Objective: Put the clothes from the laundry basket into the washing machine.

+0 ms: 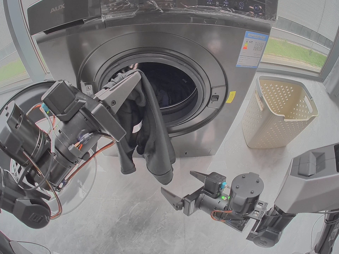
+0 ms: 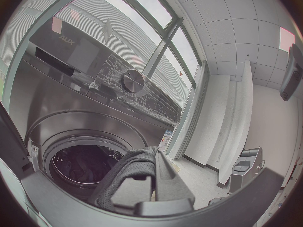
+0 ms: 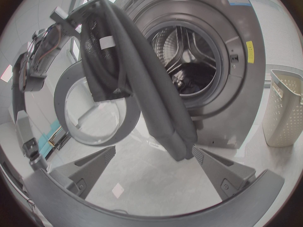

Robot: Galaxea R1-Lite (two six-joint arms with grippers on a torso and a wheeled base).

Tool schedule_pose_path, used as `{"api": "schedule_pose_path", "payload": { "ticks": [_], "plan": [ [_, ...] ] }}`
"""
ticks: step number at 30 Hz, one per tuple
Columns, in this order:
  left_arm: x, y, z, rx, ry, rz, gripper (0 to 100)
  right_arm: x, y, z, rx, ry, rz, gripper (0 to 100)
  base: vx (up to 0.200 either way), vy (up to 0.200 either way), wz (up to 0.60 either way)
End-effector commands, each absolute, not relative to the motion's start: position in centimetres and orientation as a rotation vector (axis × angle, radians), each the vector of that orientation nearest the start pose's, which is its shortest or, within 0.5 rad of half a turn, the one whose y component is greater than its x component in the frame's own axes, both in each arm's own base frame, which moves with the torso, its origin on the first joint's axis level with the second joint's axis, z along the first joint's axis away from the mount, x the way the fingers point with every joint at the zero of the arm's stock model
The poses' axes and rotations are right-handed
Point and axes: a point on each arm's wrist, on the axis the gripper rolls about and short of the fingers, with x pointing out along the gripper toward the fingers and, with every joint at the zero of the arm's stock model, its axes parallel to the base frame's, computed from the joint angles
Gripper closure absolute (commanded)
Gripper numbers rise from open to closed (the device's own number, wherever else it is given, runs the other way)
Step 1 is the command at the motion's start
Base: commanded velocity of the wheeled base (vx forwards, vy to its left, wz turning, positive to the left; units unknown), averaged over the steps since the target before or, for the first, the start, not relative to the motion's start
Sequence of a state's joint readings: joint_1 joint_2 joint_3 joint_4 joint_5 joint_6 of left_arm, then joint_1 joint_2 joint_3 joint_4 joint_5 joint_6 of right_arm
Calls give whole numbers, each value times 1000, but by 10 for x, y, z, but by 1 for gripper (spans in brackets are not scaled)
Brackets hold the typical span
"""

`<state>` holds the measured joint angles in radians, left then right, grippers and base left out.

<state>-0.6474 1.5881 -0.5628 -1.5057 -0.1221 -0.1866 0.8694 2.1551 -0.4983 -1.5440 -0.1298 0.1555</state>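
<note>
Pale marbled floor (image 1: 134, 209), windows (image 1: 300, 22) behind. The left gripper (image 1: 132, 78) clamps a dark garment (image 1: 152, 131) at the washing machine (image 1: 212, 53) mouth. The right gripper (image 1: 178, 183) hangs wide open and empty. A basket (image 1: 275, 124) stands beside the machine.

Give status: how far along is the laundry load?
Done: dark clothes already lie in the washing machine drum, door open. In hand: left gripper holds a dark garment at the drum opening; right gripper is open below it. Left: push that garment in; laundry basket looks empty.
</note>
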Motion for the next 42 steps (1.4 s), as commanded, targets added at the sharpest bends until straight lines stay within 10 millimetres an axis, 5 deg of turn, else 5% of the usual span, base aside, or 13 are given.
{"api": "schedule_pose_path", "payload": {
  "ticks": [1, 10, 20, 27, 35, 42],
  "plan": [
    [196, -153, 239, -306, -420, -807, 100, 240, 254, 66, 114, 84, 694, 0, 0, 0, 0],
    [197, -153, 239, -306, -424, -807, 100, 271, 260, 63, 112, 28, 686, 0, 0, 0, 0],
    [198, -151, 239, -306, -425, -792, 100, 239, 244, 64, 91, 99, 710, 0, 0, 0, 0],
    [198, -152, 239, -307, -423, -793, 100, 251, 225, 67, 91, 95, 644, 0, 0, 0, 0],
    [197, -152, 239, -307, -422, -796, 100, 278, 246, 62, 103, 43, 645, 0, 0, 0, 0],
    [198, -152, 238, -306, -421, -795, 100, 273, 271, 54, 105, 33, 725, 0, 0, 0, 0]
  ]
}}
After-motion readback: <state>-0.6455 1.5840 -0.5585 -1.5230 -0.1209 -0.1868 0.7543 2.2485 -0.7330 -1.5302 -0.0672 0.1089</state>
